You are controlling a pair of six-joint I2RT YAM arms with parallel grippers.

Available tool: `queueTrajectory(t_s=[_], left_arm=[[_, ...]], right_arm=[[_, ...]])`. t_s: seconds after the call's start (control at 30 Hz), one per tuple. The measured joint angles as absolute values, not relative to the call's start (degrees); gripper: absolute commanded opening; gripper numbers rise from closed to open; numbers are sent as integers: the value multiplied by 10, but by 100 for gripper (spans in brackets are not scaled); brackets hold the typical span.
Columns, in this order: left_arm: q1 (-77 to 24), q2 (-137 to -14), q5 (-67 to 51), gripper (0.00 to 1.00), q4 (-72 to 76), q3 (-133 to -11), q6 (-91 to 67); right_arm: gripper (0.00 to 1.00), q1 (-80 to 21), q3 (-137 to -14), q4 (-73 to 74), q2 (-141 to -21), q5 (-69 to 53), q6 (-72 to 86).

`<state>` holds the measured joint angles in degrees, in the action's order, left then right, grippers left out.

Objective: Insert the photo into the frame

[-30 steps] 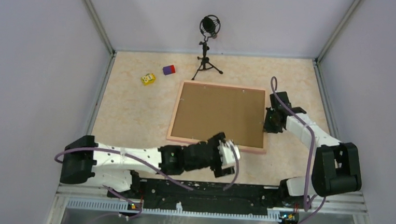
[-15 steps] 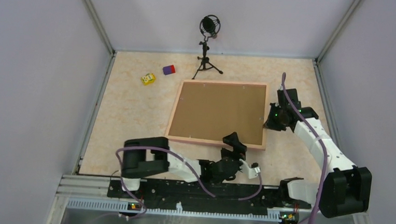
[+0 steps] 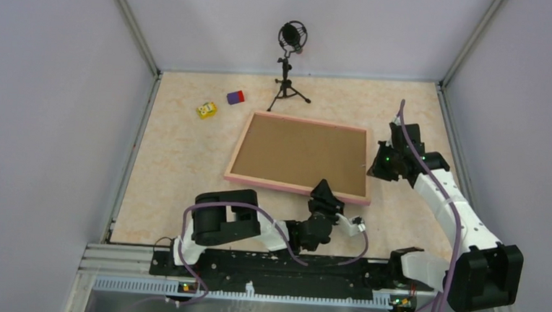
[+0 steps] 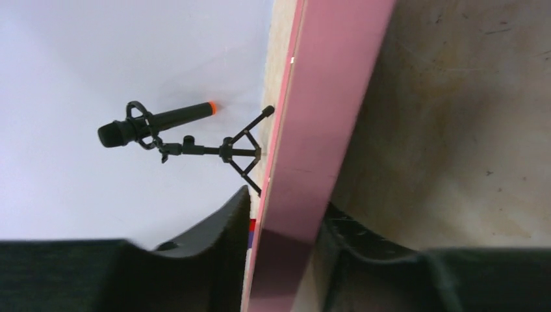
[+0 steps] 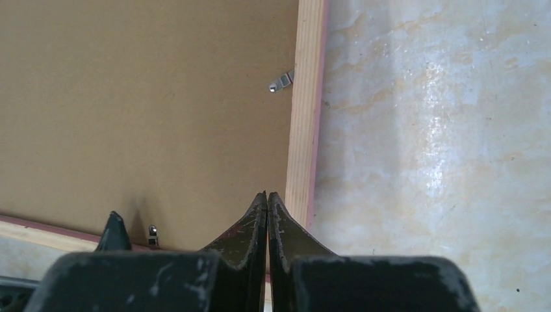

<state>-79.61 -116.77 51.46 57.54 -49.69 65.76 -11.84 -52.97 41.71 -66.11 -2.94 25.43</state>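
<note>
Microphone on tripod — upright, yellow toy, purple-red block

Pale lilac walls on three sides, plain. Grey metal posts at far corners. Thin metal trim where walls meet surface. Surface beige, marbled, soft glare patches. Black mic on tripod by back wall. Metal rail along near edge. Even, diffuse light; faint shadows.

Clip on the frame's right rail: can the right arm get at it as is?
Probably yes. The right arm's fingers, shut, sit beside that rail of the frame, and the clip lies just ahead on the backing board with nothing between.
</note>
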Motion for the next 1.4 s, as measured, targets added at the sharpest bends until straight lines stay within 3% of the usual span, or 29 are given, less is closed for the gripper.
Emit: queueTrajectory(t_s=[0.2, 0.27, 0.37, 0.53, 0.77, 1.0, 1.17, 1.4], left_arm=[[-796, -1167, 512, 11, 531, -498, 666], [-795, -1159, 514, 0, 507, -505, 666], [-797, -1130, 513, 0, 449, -516, 649], [-811, -1041, 515, 0, 303, -566, 575], [-814, -900, 473, 0, 74, -723, 388], [-768, -825, 373, 0, -11, -810, 205], [-644, -778, 247, 0, -31, -800, 37], [-423, -707, 81, 0, 10, -687, -239]], right_arm=[[1, -118, -530, 411, -648, -31, 267], [21, -118, -531, 412, -637, -18, 272], [44, -117, -544, 416, -607, 9, 279], [58, -117, -621, 412, -535, 56, 266], [63, -117, -737, 370, -440, 132, 255], [64, -117, -788, 324, -397, 163, 251], [64, -117, -780, 329, -401, 163, 252], [64, -117, -757, 335, -408, 159, 256]])
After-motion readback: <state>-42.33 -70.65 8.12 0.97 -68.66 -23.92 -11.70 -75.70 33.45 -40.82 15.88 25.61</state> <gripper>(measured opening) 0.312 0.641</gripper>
